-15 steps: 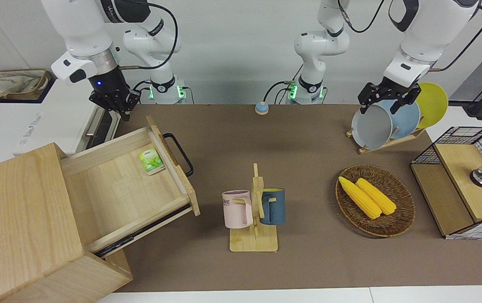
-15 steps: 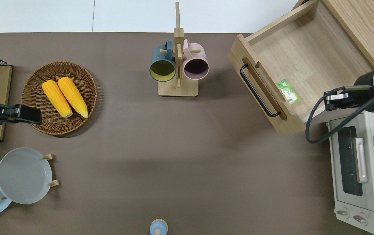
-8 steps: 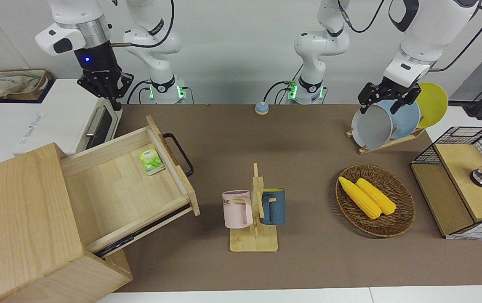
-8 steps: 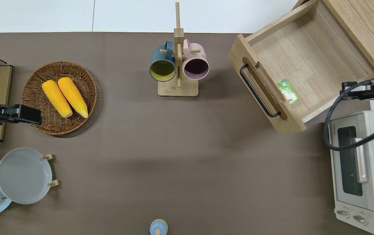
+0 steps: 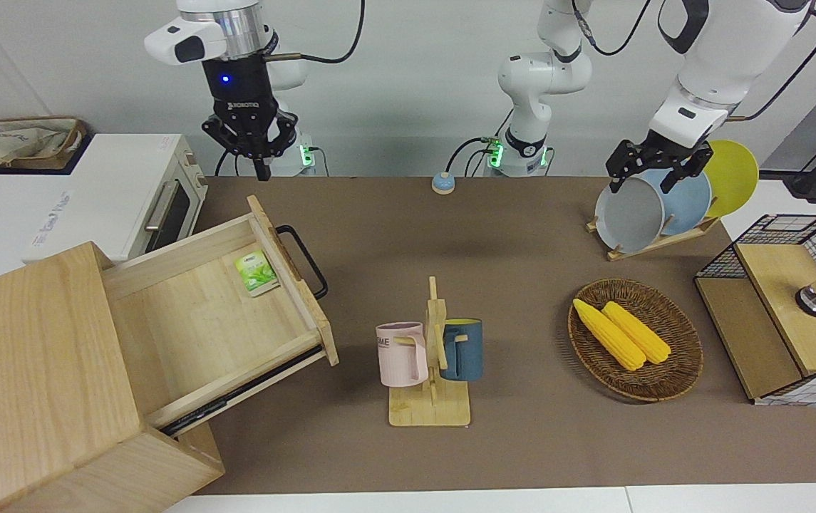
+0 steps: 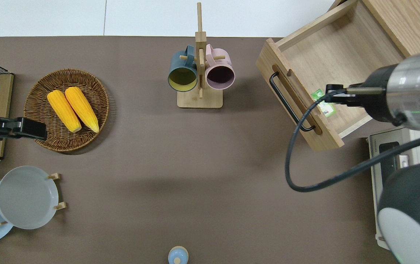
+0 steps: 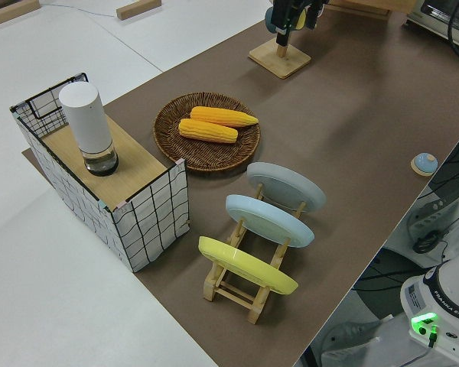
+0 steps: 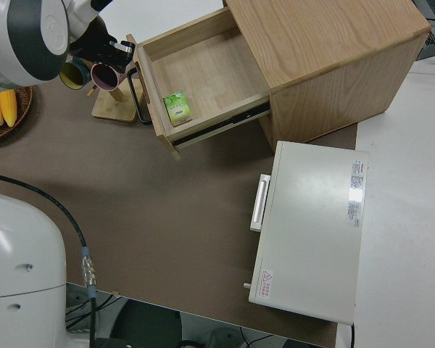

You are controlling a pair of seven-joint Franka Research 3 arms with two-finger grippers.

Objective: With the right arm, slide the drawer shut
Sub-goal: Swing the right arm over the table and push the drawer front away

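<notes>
I see my right pincer, fingers spread, raised above the open drawer, touching nothing.

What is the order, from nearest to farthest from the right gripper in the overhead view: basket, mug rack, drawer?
1. Drawer: the right gripper is over its front part.
2. Mug rack: mid-table, at the edge farthest from the robots.
3. Basket: toward the left arm's end.

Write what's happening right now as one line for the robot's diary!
drawer: open, green packet inside | right gripper: raised, touching nothing | left arm: parked
</notes>
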